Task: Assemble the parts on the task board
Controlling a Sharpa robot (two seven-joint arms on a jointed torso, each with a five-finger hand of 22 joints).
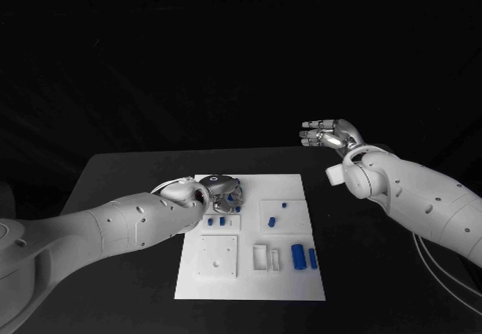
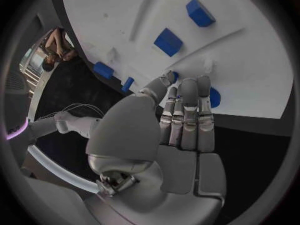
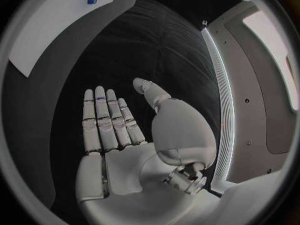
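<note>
Left hand first: my silver many-fingered left hand (image 1: 219,191) hangs over the far left corner of the flat white task board (image 1: 301,282), and in the left wrist view its fingers (image 2: 187,116) lie straight and side by side, tips down at the board's surface, with a small blue part (image 2: 214,97) just beside the fingertips and partly hidden behind them. Whether the tips pinch that piece or only touch near it, I cannot tell. My silver right hand (image 1: 329,133) is raised beyond the table's far right edge, well apart from the board; in the right wrist view its fingers (image 3: 106,119) are stretched out flat, close together, the thumb set apart, and the palm holds nothing. On the board, from the head view, two small blue pegs (image 1: 214,222) stand close together in a recessed square near my left forearm, another short blue piece (image 1: 271,222) lies in the neighbouring square with a tiny blue bit (image 1: 284,205) near that square's far edge. Nearer to me, a long blue cylinder (image 1: 297,256) lies beside a thinner blue bar (image 1: 313,258) toward the board's right edge, and next to them are two narrow white slots (image 1: 260,257). A larger white square plate (image 1: 218,256) sits at the near left of the board, all on the black table (image 1: 120,174).
</note>
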